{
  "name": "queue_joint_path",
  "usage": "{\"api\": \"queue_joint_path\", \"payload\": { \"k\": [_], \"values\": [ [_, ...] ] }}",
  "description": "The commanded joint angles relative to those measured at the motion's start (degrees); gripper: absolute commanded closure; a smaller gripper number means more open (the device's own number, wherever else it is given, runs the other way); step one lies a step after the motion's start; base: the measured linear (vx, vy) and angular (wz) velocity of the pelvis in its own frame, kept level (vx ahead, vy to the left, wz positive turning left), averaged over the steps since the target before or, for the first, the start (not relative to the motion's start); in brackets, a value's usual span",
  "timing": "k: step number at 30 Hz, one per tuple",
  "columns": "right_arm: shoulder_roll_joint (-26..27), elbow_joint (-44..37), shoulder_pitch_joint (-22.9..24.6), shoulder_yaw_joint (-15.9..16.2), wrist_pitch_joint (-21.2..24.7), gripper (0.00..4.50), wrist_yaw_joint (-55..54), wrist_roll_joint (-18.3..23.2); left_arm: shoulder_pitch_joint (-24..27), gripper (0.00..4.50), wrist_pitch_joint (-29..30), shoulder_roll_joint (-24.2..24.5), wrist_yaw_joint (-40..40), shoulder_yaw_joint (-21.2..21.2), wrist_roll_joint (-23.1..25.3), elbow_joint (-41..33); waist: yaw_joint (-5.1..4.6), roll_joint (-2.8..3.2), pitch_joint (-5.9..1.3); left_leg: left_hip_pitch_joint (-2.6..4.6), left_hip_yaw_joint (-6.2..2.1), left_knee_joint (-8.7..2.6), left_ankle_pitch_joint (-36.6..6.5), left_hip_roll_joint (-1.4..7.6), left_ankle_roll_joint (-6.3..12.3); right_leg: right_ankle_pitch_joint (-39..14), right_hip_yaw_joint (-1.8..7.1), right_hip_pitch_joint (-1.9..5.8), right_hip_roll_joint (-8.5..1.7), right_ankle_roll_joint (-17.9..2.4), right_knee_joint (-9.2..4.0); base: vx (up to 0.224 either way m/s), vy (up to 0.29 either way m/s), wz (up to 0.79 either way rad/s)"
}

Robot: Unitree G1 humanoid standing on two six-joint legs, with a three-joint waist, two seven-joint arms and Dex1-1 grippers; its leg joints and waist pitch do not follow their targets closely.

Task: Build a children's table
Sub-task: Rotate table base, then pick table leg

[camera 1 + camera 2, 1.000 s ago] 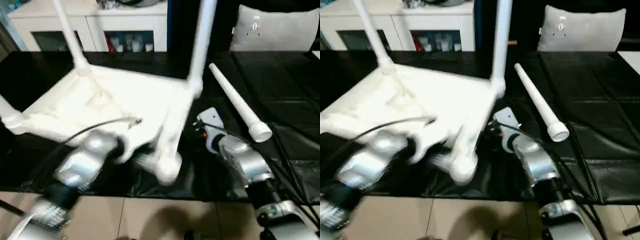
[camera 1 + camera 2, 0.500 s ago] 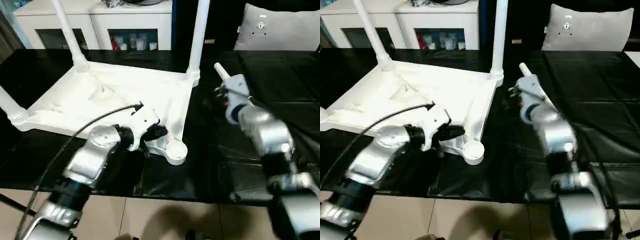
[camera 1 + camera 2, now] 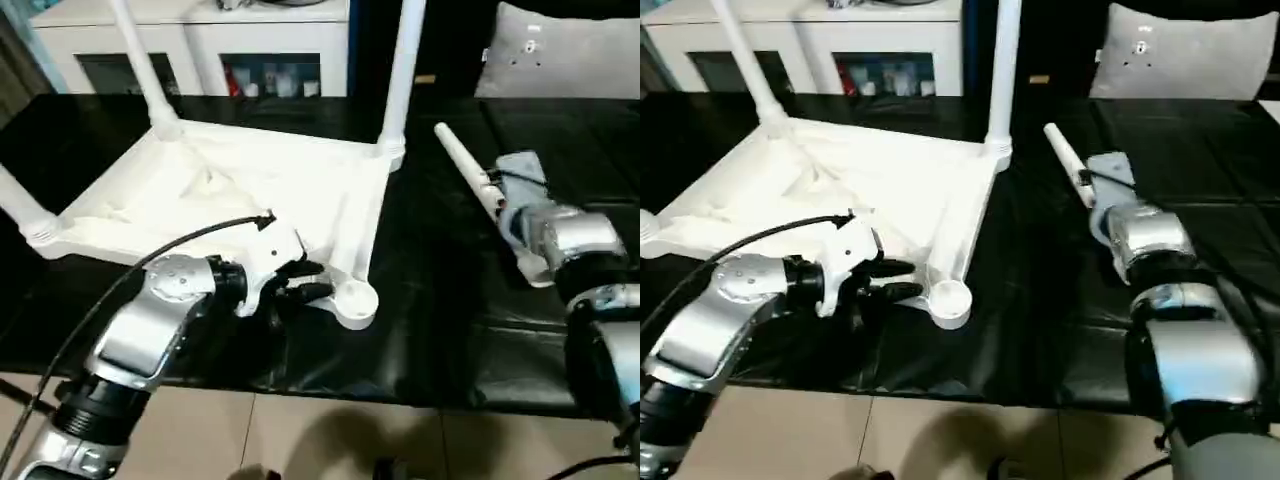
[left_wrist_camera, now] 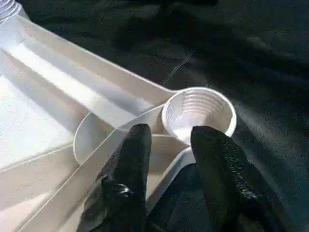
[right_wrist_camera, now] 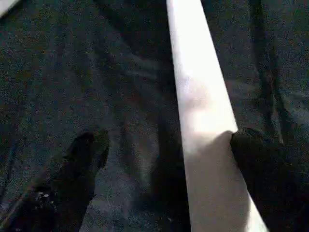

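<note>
The children's table [image 3: 230, 190] lies upside down on the black surface, with three white legs standing up from its corners. The near right corner socket [image 3: 353, 300] holds nothing. My left gripper [image 3: 312, 280] is right beside that socket. Its black fingers [image 4: 133, 159] stand a little apart over the table's rim, gripping nothing. A loose white leg [image 3: 462, 165] lies on the black cover to the right. My right gripper [image 5: 166, 140] hangs wide open over this leg [image 5: 203, 121], which runs between the fingers, close to one of them.
A white glass-doored cabinet [image 3: 200, 40] stands behind the work surface, and a grey cushion [image 3: 570, 55] lies at the back right. A black cable [image 3: 170, 250] arcs over my left forearm. The black cover's front edge meets beige floor tiles [image 3: 300, 440].
My left gripper's fingers have opened at the near corner and the table top has settled flat. My right arm has swung right and now hangs over the loose leg.
</note>
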Motion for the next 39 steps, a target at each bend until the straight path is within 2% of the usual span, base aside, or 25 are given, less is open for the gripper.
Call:
{"api": "queue_joint_path", "payload": {
  "k": [1,5,11,12,15,16,17,18,19,23,24,25,28,31,33,38,39],
  "values": [
    [-0.25,2.67,-0.26,-0.11,0.09,0.0,1.12,-0.75,0.35,2.51,0.24,0.93,-0.19,-0.41,0.21,-1.23,0.1,-0.48,-3.98,-0.01,-0.37,-3.3,-8.91,1.97,4.92,-16.05,2.64,4.02,-2.89,-13.18,-3.11,0.0,0.0,0.0],
    [-1.25,5.54,-0.56,0.68,1.01,0.0,3.35,-1.55,0.69,2.41,0.73,1.41,-0.37,-0.42,-0.05,-2.12,0.23,-0.44,-4.31,-0.05,-0.4,-3.18,-8.62,2.14,4.85,-15.46,2.61,4.1,-2.99,-13.74,-2.88,0.0,0.0,0.0],
    [-1.83,6.56,-2.02,1.08,4.57,0.0,8.55,-1.01,0.75,2.41,0.8,2.17,-0.46,-0.62,-0.3,-2.6,0.19,-0.61,-4.25,-0.11,-0.34,-3.09,-9.88,2.06,5.06,-17.67,2.45,4.08,-2.87,-13.21,-3.09,0.0,0.0,0.0],
    [-1.57,6.43,-2.75,0.59,7.06,0.0,12.12,-0.02,0.83,2.41,0.95,2.5,-0.69,-0.69,-0.49,-3.01,0.24,-0.58,-4.2,-0.13,-0.36,-3.1,-10.03,2.09,5.08,-18.11,2.46,4.08,-2.92,-13.09,-3.08,0.0,0.0,0.0],
    [-0.92,6.08,-3.72,-0.3,10.68,0.0,14.96,1.34,0.98,2.41,1.19,2.73,-0.94,-0.73,-0.61,-3.47,0.25,-0.56,-4.21,-0.13,-0.43,-3.06,-10.43,2.26,5.04,-18.89,2.46,3.97,-2.95,-12.96,-3.09,0.0,0.0,0.0],
    [-0.36,5.28,-4.01,-0.28,13.31,0.0,16.37,2.0,1.11,2.41,1.31,2.93,-1.22,-0.88,-0.67,-3.79,0.28,-0.75,-4.28,-0.09,-0.42,-3.03,-10.24,2.23,4.94,-19.14,2.52,4.0,-2.99,-12.9,-3.06,0.0,0.0,0.0],
    [-0.3,5.17,-4.02,-0.24,13.58,0.0,16.54,2.04,1.13,2.41,1.32,2.95,-1.25,-0.9,-0.67,-3.83,0.3,-0.64,-4.21,-0.12,-0.45,-3.04,-10.59,2.27,4.74,-19.83,2.48,3.91,-2.96,-12.7,-3.1,0.0,0.0,0.0],
    [0.44,3.59,-3.88,0.14,16.4,0.0,18.47,2.8,1.3,2.41,1.39,3.2,-1.58,-1.14,-0.71,-4.19,0.3,-0.61,-4.18,-0.08,-0.45,-3.06,-10.85,2.3,4.62,-20.22,2.5,3.88,-2.98,-12.51,-3.18,0.0,0.0,0.0],
    [0.75,2.61,-3.6,0.57,17.78,0.0,19.35,2.95,1.39,2.41,1.41,3.3,-1.69,-1.26,-0.75,-4.34,0.35,-0.82,-4.36,-0.12,-0.5,-3.04,-10.5,2.34,4.5,-20.19,2.52,3.98,-3.05,-12.33,-3.04,0.0,0.0,0.0],
    [1.75,-2.52,-1.76,1.18,24.05,0.0,21.64,4.0,1.64,2.41,1.39,3.61,-1.91,-1.73,-1.02,-4.89,0.47,-0.8,-4.45,0.01,-0.48,-2.97,-10.41,2.37,3.79,-21.14,2.64,3.76,-3.04,-11.66,-3.15,0.0,0.0,0.0],
    [1.75,-2.52,-1.76,1.18,24.05,0.0,21.64,4.0,1.64,2.41,1.39,3.61,-1.91,-1.73,-1.02,-4.89,0.55,-0.81,-4.45,0.05,-0.48,-2.96,-10.41,2.35,3.66,-21.24,2.66,3.76,-3.03,-11.53,-3.14,0.0,0.0,0.0],
    [1.93,-6.25,0.17,1.85,26.76,0.17,21.93,4.36,1.58,2.35,1.4,3.62,-1.96,-1.86,-1.07,-4.99,0.68,-0.84,-4.55,0.03,-0.46,-2.93,-10.01,2.28,3.47,-21.24,2.7,3.82,-3.02,-11.25,-3.11,0.0,0.0,0.0],
    [2.06,-9.88,2.29,1.53,29.28,0.17,21.92,5.21,1.4,2.35,1.35,3.54,-2.03,-1.95,-1.09,-5.02,1.0,-0.85,-4.63,0.08,-0.45,-2.95,-9.37,2.29,2.95,-21.61,2.76,3.78,-3.01,-10.33,-3.2,0.0,0.0,0.0],
    [2.05,-12.91,4.25,1.27,30.8,0.55,22.23,5.82,1.1,2.33,1.35,3.52,-2.26,-2.1,-1.17,-5.04,1.1,-0.76,-4.7,0.09,-0.51,-2.96,-10.1,2.29,2.26,-22.46,2.75,3.73,-3.1,-9.98,-3.29,0.0,0.0,0.0],
    [1.99,-14.87,5.18,0.99,31.96,0.58,22.25,6.28,0.93,2.33,1.39,3.56,-2.4,-2.2,-1.29,-5.1,1.12,-0.73,-4.71,0.17,-0.54,-2.97,-10.52,2.24,1.92,-23.0,2.75,3.76,-3.06,-9.63,-3.33,0.0,0.0,0.0],
    [1.77,-19.97,8.22,-0.06,34.45,1.14,21.32,6.94,0.71,2.33,1.49,3.5,-2.51,-2.56,-1.83,-5.21,1.27,-0.72,-4.86,0.18,-0.57,-2.96,-9.64,2.19,1.84,-22.09,2.77,3.8,-3.04,-9.47,-3.28,0.0,0.0,0.0],
    [1.81,-20.91,8.67,-0.37,34.96,1.14,20.96,7.08,0.71,2.33,1.49,3.52,-2.53,-2.6,-1.82,-5.22,1.33,-0.75,-4.76,0.17,-0.52,-2.96,-9.8,2.17,1.85,-22.41,2.8,3.75,-3.04,-9.24,-3.38,0.0,0.0,0.0]
  ]
}}
